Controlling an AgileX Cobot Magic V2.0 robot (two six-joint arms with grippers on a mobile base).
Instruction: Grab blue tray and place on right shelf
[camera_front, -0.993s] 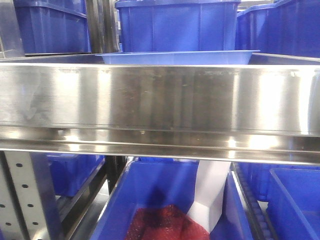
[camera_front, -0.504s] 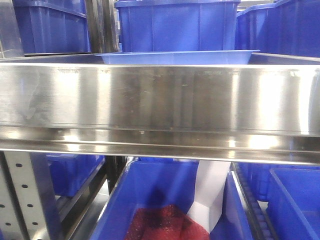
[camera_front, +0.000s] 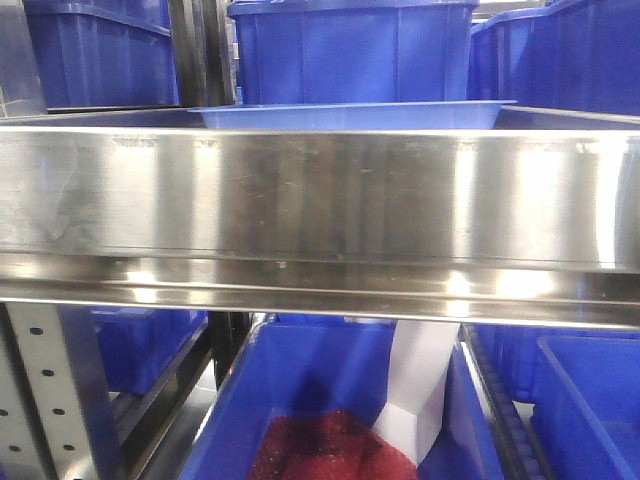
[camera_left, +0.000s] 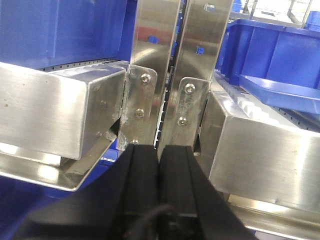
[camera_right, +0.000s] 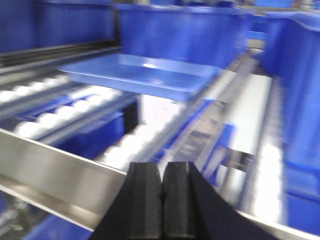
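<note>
The light blue tray (camera_front: 350, 116) lies flat on the steel shelf (camera_front: 320, 195), its rim showing just above the tall front lip. In the right wrist view the tray (camera_right: 137, 74) rests on white rollers, ahead and to the left of my right gripper (camera_right: 162, 170), which is shut and empty, near the shelf's front lip (camera_right: 55, 167). In the left wrist view my left gripper (camera_left: 159, 150) is shut and empty, facing two steel uprights (camera_left: 180, 75); the tray's corner (camera_left: 280, 90) shows to the right.
Deep dark-blue bins (camera_front: 350, 50) stand behind the tray and at both sides. Below the shelf, a bin (camera_front: 320, 410) holds red mesh and a white piece. A perforated upright (camera_front: 45, 390) stands at lower left. Steel shelf ends (camera_left: 55, 110) flank the uprights.
The front view has shifted very slightly; the tray has not moved. The right wrist view is blurred by motion.
</note>
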